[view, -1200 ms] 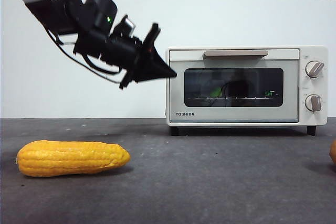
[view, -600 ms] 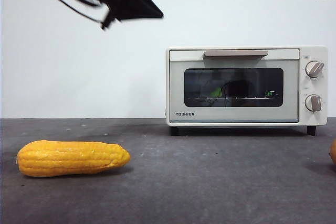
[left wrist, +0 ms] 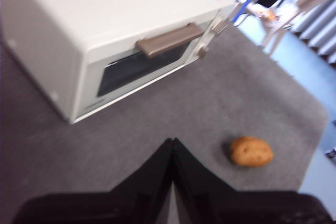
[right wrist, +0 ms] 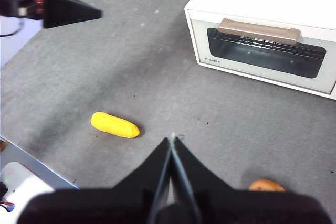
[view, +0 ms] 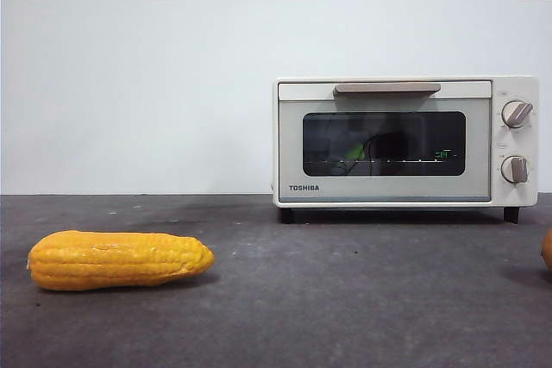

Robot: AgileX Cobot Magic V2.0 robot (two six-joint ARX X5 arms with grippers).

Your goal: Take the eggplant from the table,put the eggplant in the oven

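Left tool (left wrist: 172,145) clenched, empty, high above table (view: 345,299); eggplant (view: 354,152) inside closed oven (view: 405,140).

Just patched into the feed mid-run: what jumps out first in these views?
The cream-white oven stands at the back right of the table, door closed, with something green and dark showing behind the glass on the rack. A yellow corn cob lies alone at the front left, and a brown potato-like thing lies in front of the oven on the table. Both grippers, left and right, hang shut and empty above the table.
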